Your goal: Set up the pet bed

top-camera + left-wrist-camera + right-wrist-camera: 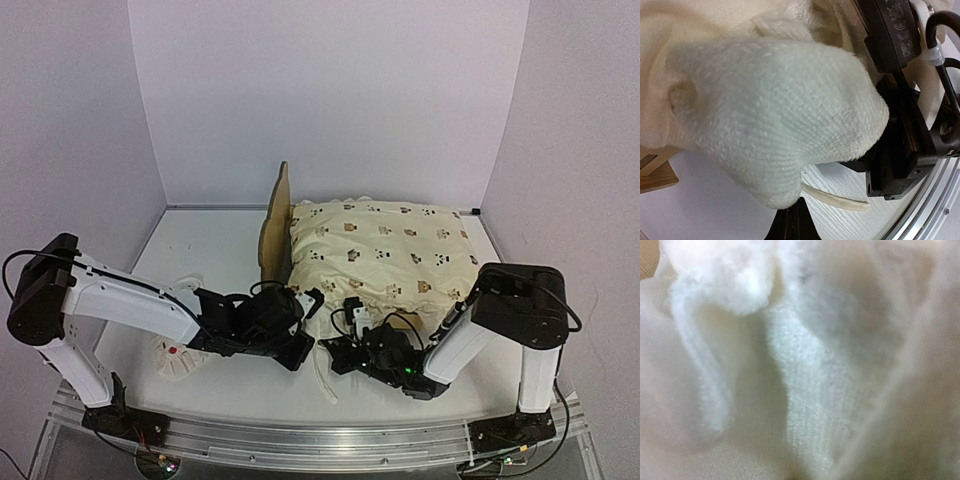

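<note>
The pet bed [274,228] stands at the middle of the table [205,250], with its headboard at the left end. The quilt [385,250] lies on the pet bed, extending right of the headboard. The pillow [178,358] lies on the table, left of and in front of the pet bed.

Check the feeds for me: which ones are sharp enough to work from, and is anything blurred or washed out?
Top external: sharp and evenly lit, no glare on the quilt. Left wrist: quilt very close yet in focus, its knit texture readable. Right wrist: quilt fills the frame, blurred and washed out, no usable detail.
</note>
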You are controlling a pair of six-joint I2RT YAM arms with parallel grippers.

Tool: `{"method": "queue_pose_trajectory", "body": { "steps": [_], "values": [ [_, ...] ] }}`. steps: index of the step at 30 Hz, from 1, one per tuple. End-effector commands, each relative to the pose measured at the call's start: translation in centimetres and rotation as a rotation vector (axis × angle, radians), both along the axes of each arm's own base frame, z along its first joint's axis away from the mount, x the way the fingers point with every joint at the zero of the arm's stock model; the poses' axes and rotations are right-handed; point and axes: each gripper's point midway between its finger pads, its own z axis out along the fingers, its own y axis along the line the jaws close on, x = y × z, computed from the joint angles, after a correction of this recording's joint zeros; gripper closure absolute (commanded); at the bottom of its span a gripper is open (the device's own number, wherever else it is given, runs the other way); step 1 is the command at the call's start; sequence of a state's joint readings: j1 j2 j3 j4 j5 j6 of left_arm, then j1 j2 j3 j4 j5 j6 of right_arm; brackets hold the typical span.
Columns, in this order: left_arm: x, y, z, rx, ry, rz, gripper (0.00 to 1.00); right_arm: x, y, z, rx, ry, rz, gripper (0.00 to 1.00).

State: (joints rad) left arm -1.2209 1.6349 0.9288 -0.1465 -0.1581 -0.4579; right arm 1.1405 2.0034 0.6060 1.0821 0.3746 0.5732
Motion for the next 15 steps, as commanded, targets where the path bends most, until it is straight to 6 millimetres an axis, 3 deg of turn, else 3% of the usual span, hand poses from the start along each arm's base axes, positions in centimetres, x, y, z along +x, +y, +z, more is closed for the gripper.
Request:
{"method": "queue_pose_trajectory", "body": {
  "steps": [1,6,15],
  "values": [
    [0.8,-1.8,0.6,-0.024,-0.025,-0.017,1.00,-0.1,0.2,2.4,0.045,-0.038,0.022,1.00],
    [1.4,-3.0,0.6,-0.054,-0.030,-0.032,1.00,-0.4,-0.3,2.8,0.044,-0.043,0.030,1.00],
    [2.0,-4.9,3.0,-0.178,-0.030,-0.075,1.00,-1.2,-0.5,3.1,0.036,-0.048,0.074,0.97]
  ]
}}
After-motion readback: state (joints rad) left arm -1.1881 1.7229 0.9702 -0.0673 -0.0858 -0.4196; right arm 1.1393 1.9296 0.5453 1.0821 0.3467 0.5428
